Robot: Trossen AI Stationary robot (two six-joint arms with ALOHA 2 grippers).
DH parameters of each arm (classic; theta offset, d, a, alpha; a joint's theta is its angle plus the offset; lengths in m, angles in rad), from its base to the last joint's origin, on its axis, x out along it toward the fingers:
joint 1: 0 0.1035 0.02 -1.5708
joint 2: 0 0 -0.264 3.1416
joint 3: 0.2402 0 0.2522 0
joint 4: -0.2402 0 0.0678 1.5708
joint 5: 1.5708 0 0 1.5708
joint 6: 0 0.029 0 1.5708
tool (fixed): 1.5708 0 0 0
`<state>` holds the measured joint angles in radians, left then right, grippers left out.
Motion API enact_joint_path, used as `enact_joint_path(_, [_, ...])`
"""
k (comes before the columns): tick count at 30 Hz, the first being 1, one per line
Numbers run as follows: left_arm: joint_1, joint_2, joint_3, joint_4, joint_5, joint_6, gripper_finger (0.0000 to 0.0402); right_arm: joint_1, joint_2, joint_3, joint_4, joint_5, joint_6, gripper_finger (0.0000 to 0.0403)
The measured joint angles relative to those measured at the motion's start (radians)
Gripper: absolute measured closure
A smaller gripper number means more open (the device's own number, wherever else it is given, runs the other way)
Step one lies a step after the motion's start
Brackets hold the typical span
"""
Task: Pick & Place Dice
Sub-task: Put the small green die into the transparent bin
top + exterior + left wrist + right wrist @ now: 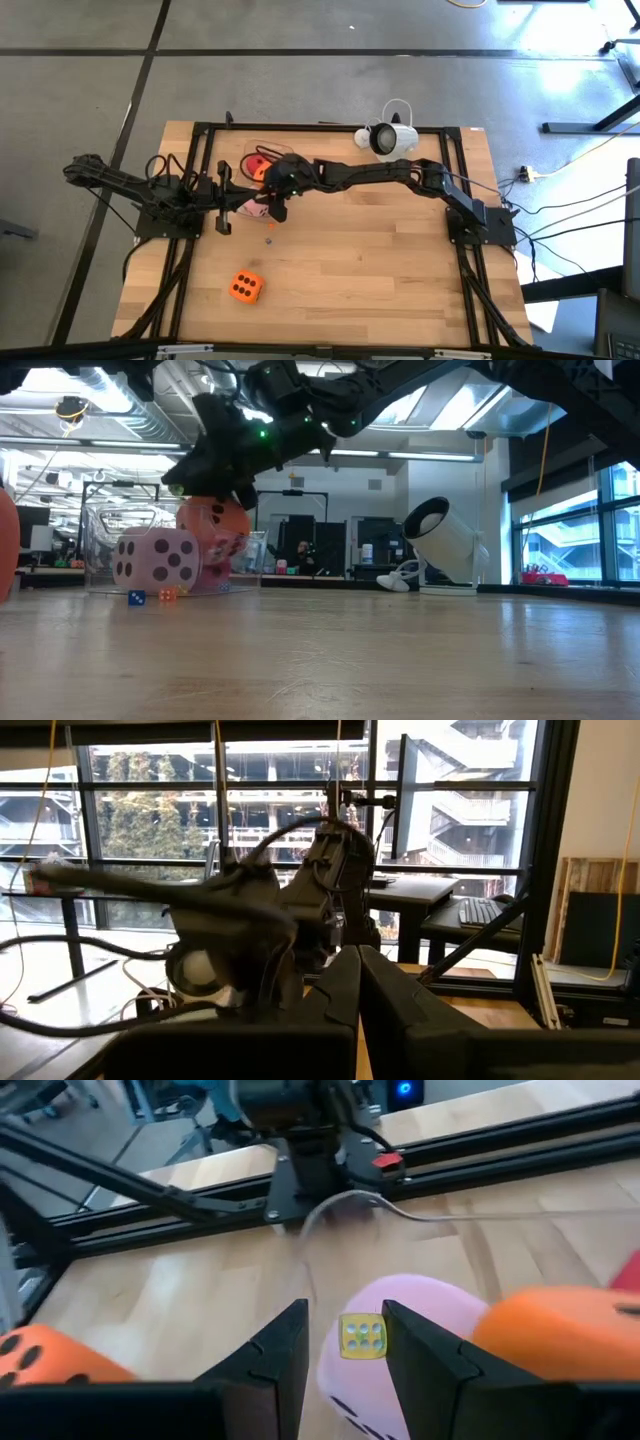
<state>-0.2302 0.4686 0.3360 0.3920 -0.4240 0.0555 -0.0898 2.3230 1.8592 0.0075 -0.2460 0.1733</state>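
Counting the big dice, four can be made out. One orange die [245,287] sits alone on the bare wood near the front of the table [380,270], well apart from everything else. The pink die [158,560] rests inside a clear container [255,160], with a second orange die [214,520] just behind and above it under the right gripper [272,195]. A bit of red [260,160] shows inside the container — probably the red die, mostly hidden by the arm.

The right gripper hangs over the pink die, fingers [275,1350] parted and holding nothing; between them lies a tiny yellow die [363,1336]. Two more tiny dice, blue [136,597] and orange [167,594], lie on the wood by the pink die.

The left gripper [222,200] waits at the table's left side, fingers [340,990] pressed together, empty.

A white camera [385,138] stands at the far edge.
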Motion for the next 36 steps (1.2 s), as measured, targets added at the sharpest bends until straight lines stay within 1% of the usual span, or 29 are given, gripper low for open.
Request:
enact_joint_path(2, [0.000, 0.000, 0.000, 0.000, 0.000, -0.001, 0.0398, 0.000, 0.000, 0.032, -0.048, -0.015, -0.022, 0.0273])
enact_joint_path(7, [0.000, 0.000, 0.000, 0.000, 0.000, -0.007, 0.0398, 0.000, -0.001, 0.110, -0.157, -0.016, -0.076, 0.0273])
enact_joint_path(11, [0.000, 0.000, 0.000, 0.000, 0.002, -0.008, 0.0398, 0.000, -0.001, 0.127, -0.192, 0.041, -0.122, 0.0273])
enact_joint_path(16, [0.000, 0.000, 0.000, 0.002, 0.025, -0.008, 0.0398, 0.000, -0.001, 0.127, -0.199, 0.151, -0.167, 0.0273])
enact_joint_path(21, [0.000, 0.000, 0.000, 0.006, 0.026, -0.008, 0.0398, 0.000, -0.001, 0.127, -0.194, 0.206, -0.186, 0.0273])
enact_joint_path(30, [0.000, 0.000, 0.000, 0.008, 0.026, -0.008, 0.0398, 0.000, 0.010, 0.129, -0.180, 0.213, -0.212, 0.0273])
enact_joint_path(36, [0.000, 0.000, 0.000, 0.008, 0.027, -0.008, 0.0398, 0.001, 0.043, 0.130, -0.160, 0.212, -0.216, 0.0273])
